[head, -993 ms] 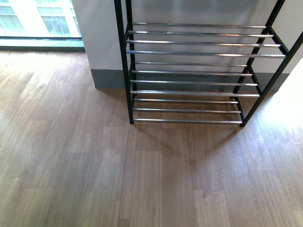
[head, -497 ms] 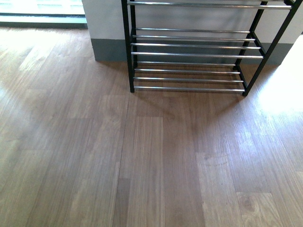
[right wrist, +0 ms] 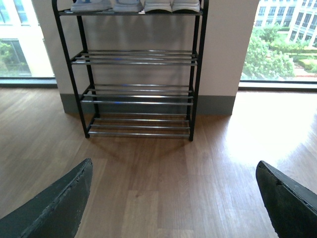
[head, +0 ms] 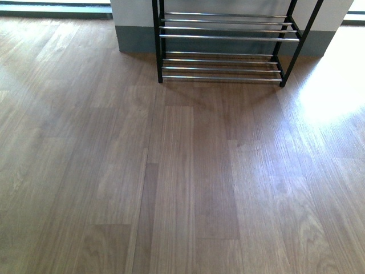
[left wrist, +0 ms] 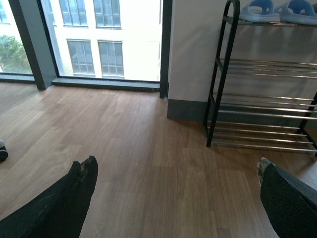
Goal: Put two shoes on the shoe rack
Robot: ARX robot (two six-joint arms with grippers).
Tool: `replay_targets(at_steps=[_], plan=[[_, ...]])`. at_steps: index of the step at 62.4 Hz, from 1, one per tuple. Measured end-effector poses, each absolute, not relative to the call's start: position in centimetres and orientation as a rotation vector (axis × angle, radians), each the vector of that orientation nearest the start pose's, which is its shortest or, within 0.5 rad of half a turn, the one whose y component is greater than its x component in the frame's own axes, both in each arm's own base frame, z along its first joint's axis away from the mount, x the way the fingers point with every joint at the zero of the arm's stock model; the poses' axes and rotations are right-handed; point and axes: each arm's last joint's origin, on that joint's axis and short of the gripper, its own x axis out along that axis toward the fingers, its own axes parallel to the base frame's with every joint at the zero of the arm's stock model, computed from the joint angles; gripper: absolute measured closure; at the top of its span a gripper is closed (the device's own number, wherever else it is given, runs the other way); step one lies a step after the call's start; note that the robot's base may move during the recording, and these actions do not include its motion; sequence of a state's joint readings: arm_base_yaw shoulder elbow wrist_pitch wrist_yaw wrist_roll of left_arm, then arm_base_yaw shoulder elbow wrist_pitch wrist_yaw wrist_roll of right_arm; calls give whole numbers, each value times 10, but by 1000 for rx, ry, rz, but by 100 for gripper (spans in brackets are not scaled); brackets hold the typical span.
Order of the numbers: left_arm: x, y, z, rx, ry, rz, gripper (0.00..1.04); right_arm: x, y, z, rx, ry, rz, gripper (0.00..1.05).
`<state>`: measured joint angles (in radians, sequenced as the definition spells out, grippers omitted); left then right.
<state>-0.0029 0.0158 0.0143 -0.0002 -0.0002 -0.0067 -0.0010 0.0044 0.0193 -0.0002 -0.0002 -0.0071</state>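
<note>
The shoe rack [head: 219, 37] stands against the wall, black-framed with chrome bars. In the front view only its lower tiers show, and they are bare. In the right wrist view, two shoes [right wrist: 172, 6] with thick white soles sit at one end of the rack's [right wrist: 138, 59] top tier. The picture's edge cuts them, so only their soles show. My right gripper [right wrist: 174, 163] is open over bare floor, well short of the rack. My left gripper [left wrist: 176, 162] is open too, with nothing between its fingers, and the rack [left wrist: 262, 111] lies off to its side.
A pair of blue slippers [left wrist: 277, 10] shares the top tier. Wood floor [head: 182, 171] stretches from me to the rack. A grey skirting [head: 134, 40] runs along the wall, with tall windows [left wrist: 99, 39] on both sides. A small dark and white thing [left wrist: 2, 151] peeks in at the floor's edge.
The front view has drawn back from the rack. The rack now sits smaller and higher in the picture, with much more floor in front of it.
</note>
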Motion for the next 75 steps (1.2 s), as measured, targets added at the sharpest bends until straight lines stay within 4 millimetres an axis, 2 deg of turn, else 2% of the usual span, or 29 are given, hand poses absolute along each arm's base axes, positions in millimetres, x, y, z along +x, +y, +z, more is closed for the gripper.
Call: replay_targets(at_steps=[75], plan=[[98, 0, 167, -7, 2, -3, 9, 97, 0, 170, -7, -17, -1, 9]])
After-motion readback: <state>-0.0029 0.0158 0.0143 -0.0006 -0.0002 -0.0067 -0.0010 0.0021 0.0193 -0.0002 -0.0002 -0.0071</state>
